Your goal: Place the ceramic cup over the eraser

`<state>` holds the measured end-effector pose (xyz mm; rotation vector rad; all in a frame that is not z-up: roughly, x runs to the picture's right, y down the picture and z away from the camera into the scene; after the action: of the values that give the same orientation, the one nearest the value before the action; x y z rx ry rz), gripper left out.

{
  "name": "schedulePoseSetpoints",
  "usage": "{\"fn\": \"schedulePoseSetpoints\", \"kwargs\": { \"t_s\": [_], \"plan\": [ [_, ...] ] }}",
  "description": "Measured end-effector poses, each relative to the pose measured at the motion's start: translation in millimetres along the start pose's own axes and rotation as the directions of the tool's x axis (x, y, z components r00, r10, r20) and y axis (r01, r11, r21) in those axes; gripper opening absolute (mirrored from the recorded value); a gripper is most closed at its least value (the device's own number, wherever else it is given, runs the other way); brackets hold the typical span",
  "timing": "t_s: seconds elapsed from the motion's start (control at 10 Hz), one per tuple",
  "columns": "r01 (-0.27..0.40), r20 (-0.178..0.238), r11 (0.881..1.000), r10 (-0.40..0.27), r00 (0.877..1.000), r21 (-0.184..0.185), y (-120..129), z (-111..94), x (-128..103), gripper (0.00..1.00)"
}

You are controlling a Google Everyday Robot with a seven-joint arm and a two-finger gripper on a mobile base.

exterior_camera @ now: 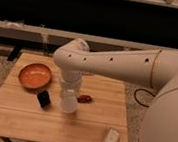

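My white arm reaches in from the right and bends down over the middle of the wooden table (pixel 19 120). Its gripper (pixel 69 98) points straight down and is shut on the ceramic cup (pixel 68 105), a small white tapered shape at the arm's lower end, held well above the tabletop. The eraser (pixel 43 98), a small black block, lies on the table just left of the cup, a short gap away. The gripper's jaws hide the cup's upper part.
An orange bowl (pixel 35 75) sits at the table's back left, behind the eraser. A reddish-brown oblong item (pixel 84 99) lies just right of the cup. A white rectangular box (pixel 111 139) rests near the front right corner. A dark wall with a rail runs behind.
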<state>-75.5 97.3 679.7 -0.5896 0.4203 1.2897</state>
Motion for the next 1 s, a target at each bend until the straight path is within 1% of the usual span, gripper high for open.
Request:
{"fn": "schedulePoseSetpoints", "kwargs": {
  "t_s": [0.1,0.2,0.3,0.5,0.6,0.7,1.0],
  "plan": [
    [0.025,0.014,1.000,-0.025,1.000,-0.002,9.9,-11.2,-8.6,0.08],
    [0.065,0.032,0.998,-0.065,0.997,0.002,25.1,-26.4,-22.1,0.08],
    [0.102,0.051,0.995,-0.103,0.993,0.012,37.6,-35.6,-33.6,0.08],
    [0.160,0.082,0.987,-0.162,0.983,0.026,54.0,-50.2,-49.3,0.08],
    [0.197,0.095,0.980,-0.200,0.975,0.033,65.6,-54.6,-59.7,0.08],
    [0.227,0.095,0.973,-0.229,0.969,0.032,76.4,-54.7,-63.5,0.08],
    [0.319,0.079,0.947,-0.320,0.944,0.034,104.4,-48.2,-76.6,0.08]
  ]
}}
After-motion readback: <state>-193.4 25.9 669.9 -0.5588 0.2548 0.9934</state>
